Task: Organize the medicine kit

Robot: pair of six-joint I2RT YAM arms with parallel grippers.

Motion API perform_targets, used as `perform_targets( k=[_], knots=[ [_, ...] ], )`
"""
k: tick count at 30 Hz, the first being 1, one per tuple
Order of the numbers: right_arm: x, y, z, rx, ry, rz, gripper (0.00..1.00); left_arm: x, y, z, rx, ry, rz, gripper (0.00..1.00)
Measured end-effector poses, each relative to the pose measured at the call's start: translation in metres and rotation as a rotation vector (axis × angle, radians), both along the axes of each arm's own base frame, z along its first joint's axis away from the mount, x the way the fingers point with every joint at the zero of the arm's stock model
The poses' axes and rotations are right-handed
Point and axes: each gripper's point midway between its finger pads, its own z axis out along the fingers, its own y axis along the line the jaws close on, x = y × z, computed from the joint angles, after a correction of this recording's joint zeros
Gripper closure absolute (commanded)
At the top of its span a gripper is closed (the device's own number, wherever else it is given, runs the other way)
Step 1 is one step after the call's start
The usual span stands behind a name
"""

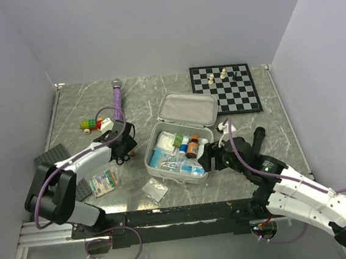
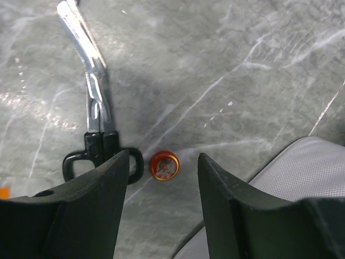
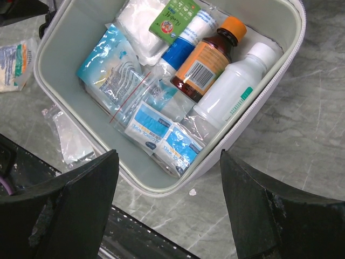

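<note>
Red and gold, the small round tin [image 2: 164, 165] lies on the marble-patterned table [image 2: 215, 65], right between the fingers of your left gripper [image 2: 163, 174], whose jaws stand part open to either side of it. It looks like your next pick. The black handle loops of the bandage scissors [image 2: 96, 102] sit just beside the tin, so centre on the tin and keep the finger on that side from catching a loop. The tin is low and flat, so go down to the tabletop before you pinch. The medicine kit [image 1: 186, 110] lies open mid-table, lid hinged back, one corner near the tin. Your right gripper [image 3: 168, 167], spread and holding nothing, hovers over the kit's near rim; hold it clear of any drop spot beside the amber bottle [image 3: 202, 65].
</note>
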Motion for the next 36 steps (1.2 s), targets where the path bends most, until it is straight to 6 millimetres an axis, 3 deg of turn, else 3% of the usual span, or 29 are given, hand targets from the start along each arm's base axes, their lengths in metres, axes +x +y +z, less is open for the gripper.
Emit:
perform_targets(
  k=[13,29,36],
  knots=[
    [0.0,0.0,-0.008,-0.019,0.017,0.0,0.18,0.013,-0.014,-0.016,0.031,0.055,-0.099,0.53],
    [0.0,0.0,-0.008,-0.018,0.018,-0.001,0.18,0.011,-0.024,-0.025,0.045,0.082,-0.133,0.44],
    [0.0,0.0,-0.007,-0.012,0.019,-0.005,0.18,0.001,-0.017,-0.025,0.068,0.102,-0.127,0.42]
  ],
)
